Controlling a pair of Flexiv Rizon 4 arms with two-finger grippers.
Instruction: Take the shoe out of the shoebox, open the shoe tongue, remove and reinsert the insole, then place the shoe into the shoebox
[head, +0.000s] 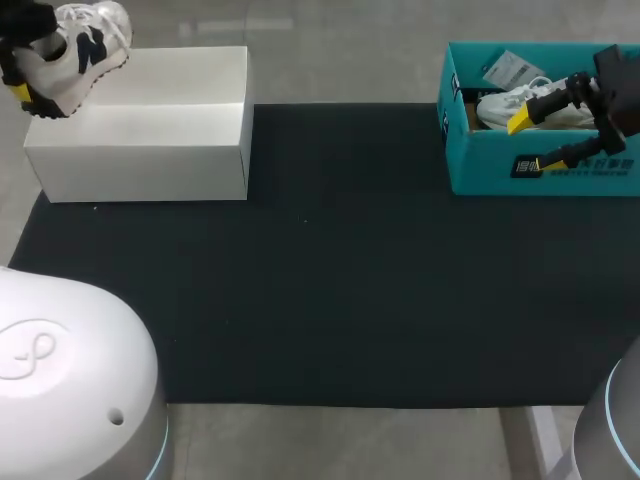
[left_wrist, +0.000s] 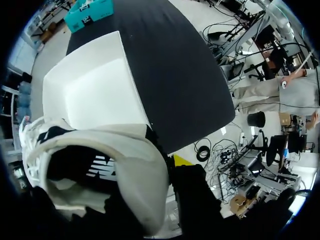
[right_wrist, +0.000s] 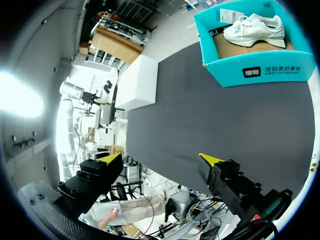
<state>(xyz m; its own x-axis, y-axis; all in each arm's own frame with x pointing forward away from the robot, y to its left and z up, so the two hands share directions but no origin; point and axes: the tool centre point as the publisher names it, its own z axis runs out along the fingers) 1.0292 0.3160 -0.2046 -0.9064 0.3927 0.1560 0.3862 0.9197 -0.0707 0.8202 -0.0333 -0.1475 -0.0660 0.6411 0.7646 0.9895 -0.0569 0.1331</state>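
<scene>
A cream shoe (head: 88, 48) with a dark logo hangs above the far left corner of the white shoebox (head: 150, 150), and my left gripper (head: 30, 72) is shut on its heel end. In the left wrist view the shoe's collar (left_wrist: 125, 165) fills the space at the fingers, one yellow fingertip (left_wrist: 181, 161) shows beside it, and the open white shoebox (left_wrist: 95, 85) lies beneath. My right gripper (head: 525, 143) stands open and empty over the teal box (head: 570, 172), which holds a white shoe (head: 500, 106). In the right wrist view the teal box (right_wrist: 260, 75) and its shoe (right_wrist: 255, 30) lie far ahead of that gripper (right_wrist: 161, 159).
A black mat (head: 330, 280) covers the table between the two boxes. A paper tag (head: 512, 70) lies in the teal box behind the white shoe. The white shoebox (right_wrist: 140, 82) also shows across the mat in the right wrist view.
</scene>
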